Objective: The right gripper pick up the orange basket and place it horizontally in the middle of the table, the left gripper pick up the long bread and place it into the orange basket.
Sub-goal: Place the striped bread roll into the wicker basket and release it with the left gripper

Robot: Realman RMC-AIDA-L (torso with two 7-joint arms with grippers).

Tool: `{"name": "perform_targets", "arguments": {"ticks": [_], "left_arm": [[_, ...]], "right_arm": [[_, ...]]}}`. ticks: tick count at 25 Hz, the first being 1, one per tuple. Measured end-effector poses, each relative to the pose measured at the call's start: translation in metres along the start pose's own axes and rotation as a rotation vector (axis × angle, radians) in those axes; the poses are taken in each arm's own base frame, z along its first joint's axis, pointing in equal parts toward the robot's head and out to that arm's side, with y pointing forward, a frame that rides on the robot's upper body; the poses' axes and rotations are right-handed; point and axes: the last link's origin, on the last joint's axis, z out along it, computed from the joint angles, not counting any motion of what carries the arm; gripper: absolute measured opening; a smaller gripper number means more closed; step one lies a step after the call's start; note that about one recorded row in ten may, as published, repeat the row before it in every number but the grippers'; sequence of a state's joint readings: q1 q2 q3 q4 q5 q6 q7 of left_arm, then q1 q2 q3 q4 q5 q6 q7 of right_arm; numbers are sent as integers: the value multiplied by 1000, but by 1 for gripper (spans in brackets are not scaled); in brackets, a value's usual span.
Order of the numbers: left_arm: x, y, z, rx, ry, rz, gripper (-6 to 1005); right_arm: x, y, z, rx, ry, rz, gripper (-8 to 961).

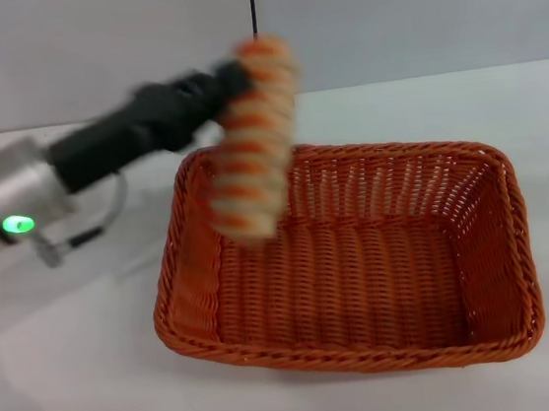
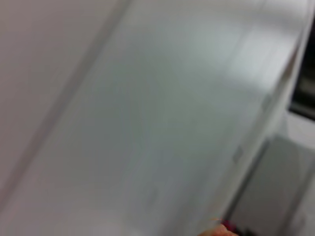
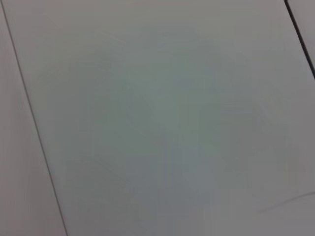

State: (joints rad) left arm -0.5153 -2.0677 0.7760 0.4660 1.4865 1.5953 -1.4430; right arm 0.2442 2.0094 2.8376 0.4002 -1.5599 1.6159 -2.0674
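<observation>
The orange basket (image 1: 360, 255) lies flat in the middle of the white table (image 1: 77, 387), its long side running left to right, and nothing is inside it. Above its back left corner hangs the long bread (image 1: 252, 139), striped orange-brown and cream and tilted nearly upright. My left gripper (image 1: 231, 81), black on a silver wrist with a green light, reaches in from the left and is shut on the bread's upper end. The right gripper is out of view. The right wrist view shows only pale blurred surfaces.
A pale wall rises behind the table's far edge (image 1: 419, 77). Bare tabletop surrounds the basket on the left and along the front.
</observation>
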Motion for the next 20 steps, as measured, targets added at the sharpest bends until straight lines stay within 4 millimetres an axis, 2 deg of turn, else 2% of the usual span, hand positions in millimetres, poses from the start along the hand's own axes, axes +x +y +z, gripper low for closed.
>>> {"name": "perform_targets", "arguments": {"ticks": [1, 5, 10, 12, 20], "left_arm": [[-16, 5, 27, -56, -113, -8, 143], [-25, 6, 38, -65, -182, 5, 139], [-30, 6, 36, -69, -225, -14, 133], [-28, 8, 25, -71, -206, -20, 131], [-28, 11, 17, -87, -196, -20, 244]], "right_arm": [[0, 0, 0, 0, 0, 0, 478], [1, 0, -1, 4, 3, 3, 478], [2, 0, -3, 7, 3, 5, 478], [2, 0, -3, 6, 2, 5, 478], [2, 1, -1, -4, 4, 6, 479]]}}
